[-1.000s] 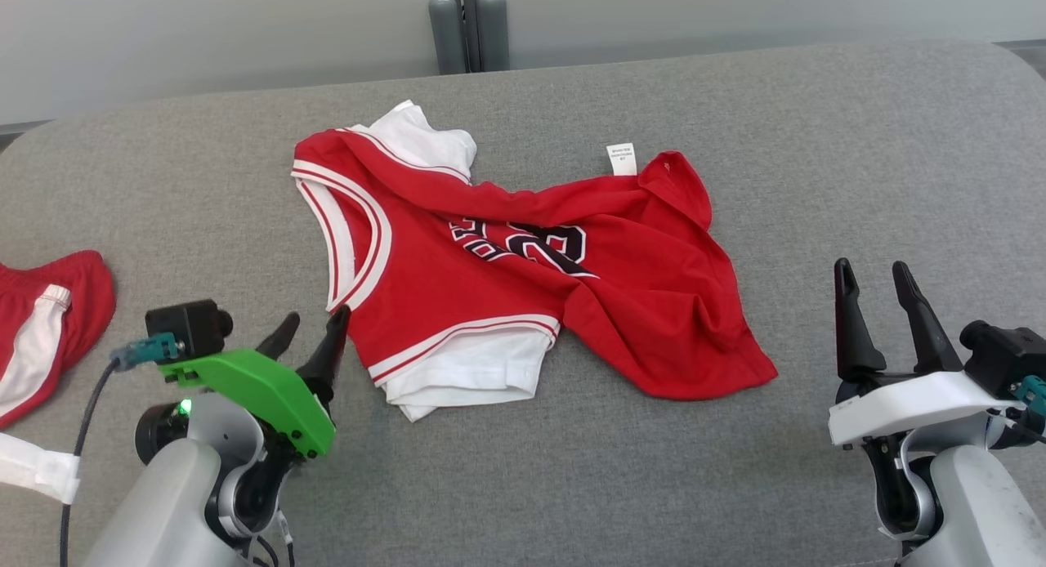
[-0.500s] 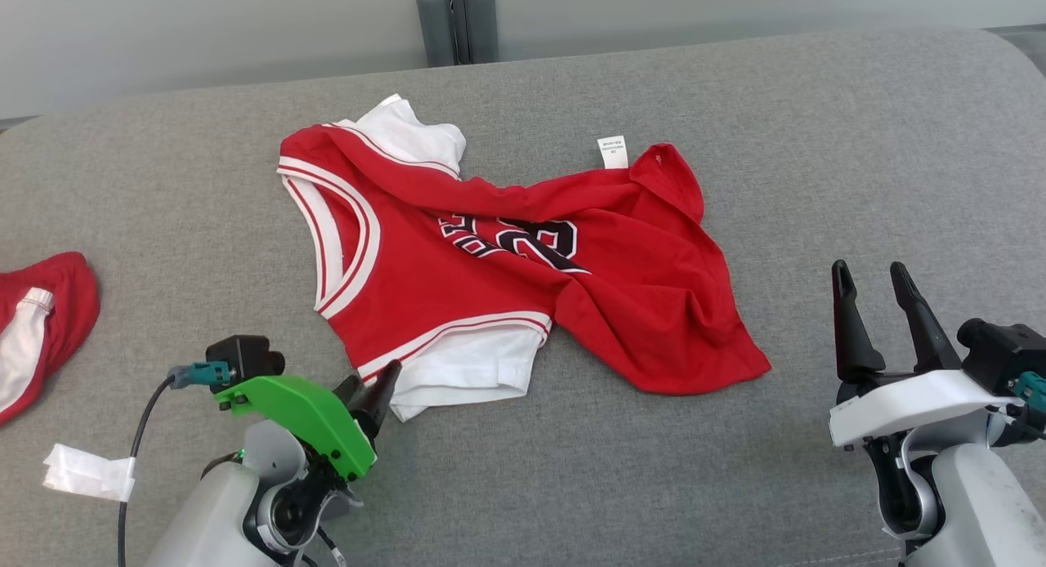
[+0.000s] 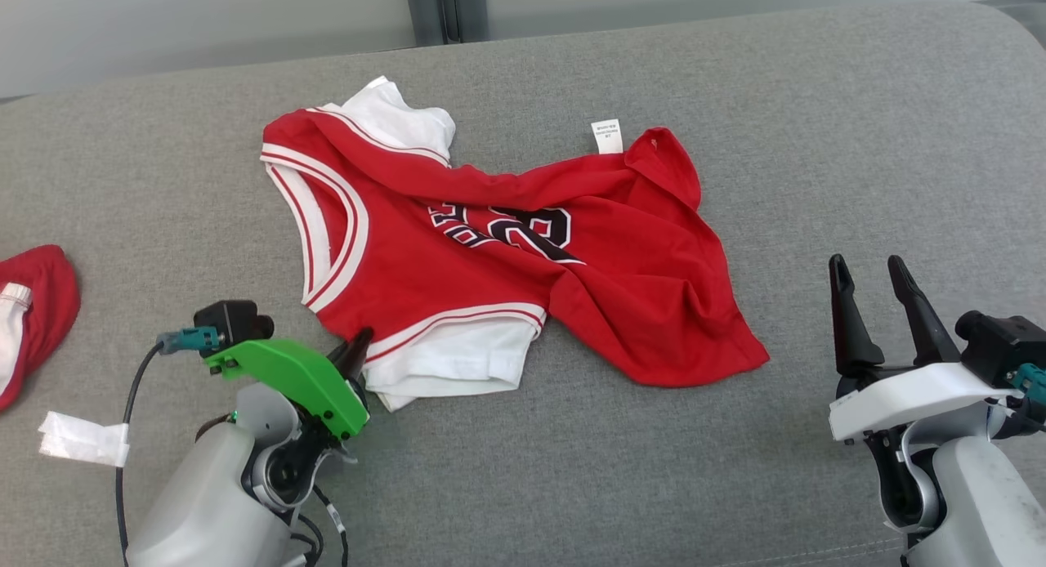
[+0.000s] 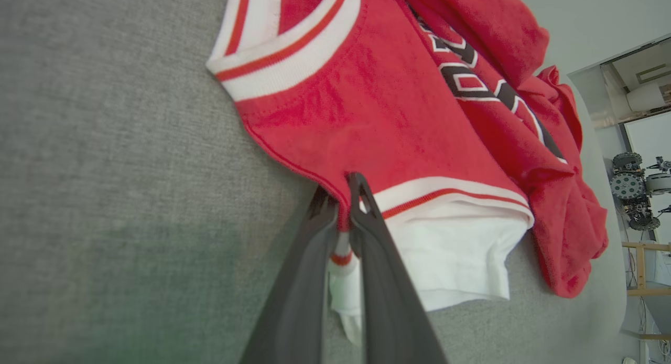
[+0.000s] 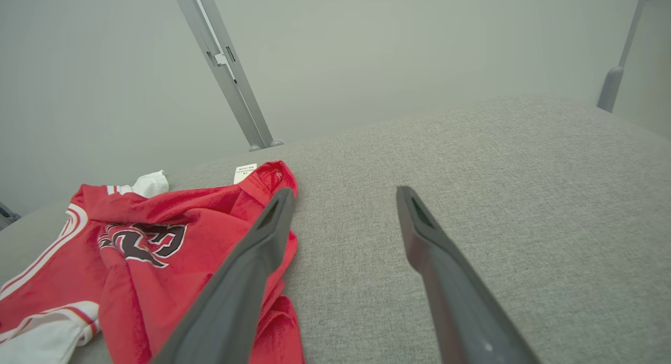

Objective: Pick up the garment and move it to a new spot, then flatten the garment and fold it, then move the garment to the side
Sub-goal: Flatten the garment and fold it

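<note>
Left gripper (image 4: 339, 191): fingers pinched together on the red-and-white garment (image 3: 458, 281), gripping its edge by the white sleeve hem. The rest spreads ahead and to this gripper's right over the grey cushion (image 3: 654, 469). Right gripper (image 3: 868, 266): jaws wide, holding nothing. The garment lies to its left, apart.

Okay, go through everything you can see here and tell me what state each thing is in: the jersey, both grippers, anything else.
Jersey: unfolded, rumpled, lying on the grey cushion.
Left gripper: fingers shut on the jersey's edge.
Right gripper: fingers open, holding nothing, apart from the jersey.
Care label: sticking out, flat on the cushion.
Second red garment: bunched at the left edge, untouched.
</note>
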